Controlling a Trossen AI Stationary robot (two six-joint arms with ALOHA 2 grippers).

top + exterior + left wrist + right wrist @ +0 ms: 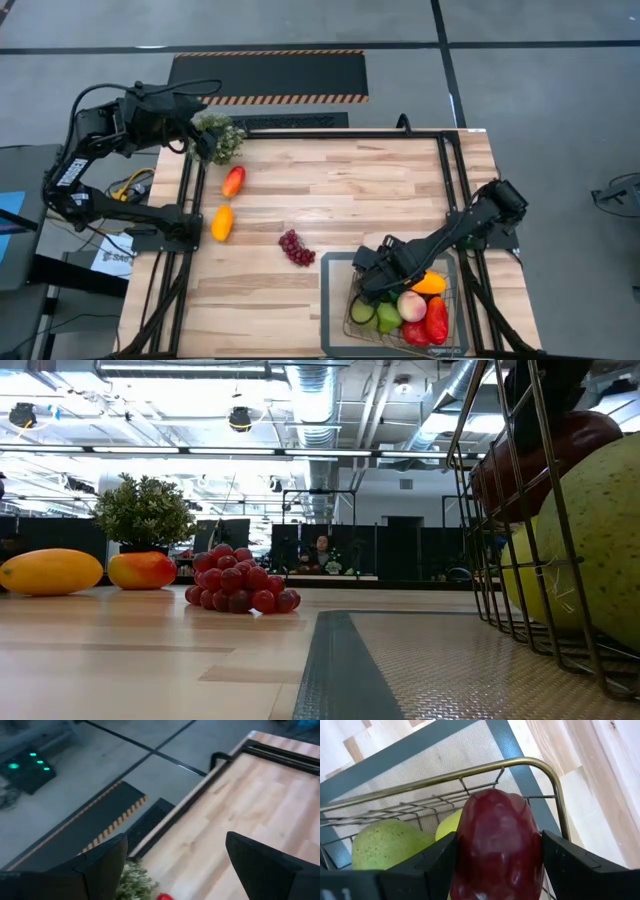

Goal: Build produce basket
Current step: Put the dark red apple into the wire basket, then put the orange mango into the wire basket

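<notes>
The wire basket (350,318) stands on a grey mat at the table's near right and holds several fruits: an orange pepper (430,283), a pink peach (411,305), a red pepper (437,320) and a green pear (388,316). My right gripper (375,278) is over the basket's far left corner, shut on a dark red fruit (495,850). Purple grapes (296,247), a yellow-orange pepper (222,222) and a red-orange fruit (233,181) lie on the table. My left gripper (175,870) is open and empty above the potted plant (222,137) at the far left. My right gripper pinches the dark red fruit by its two sides (532,855) between its two fingers (570,865). The fingers slant down from the table's right side. The fruit is inside the basket's rim (555,785), above a green pear (385,845). Whether it rests on the fruit below, I cannot tell.
The grey mat (340,670) lies under the basket, its left edge toward the grapes (240,585). A black frame (440,170) runs along the table's edges. The light wood between the grapes and the far right corner (380,190) is bare. A person shows far behind the table (322,550).
</notes>
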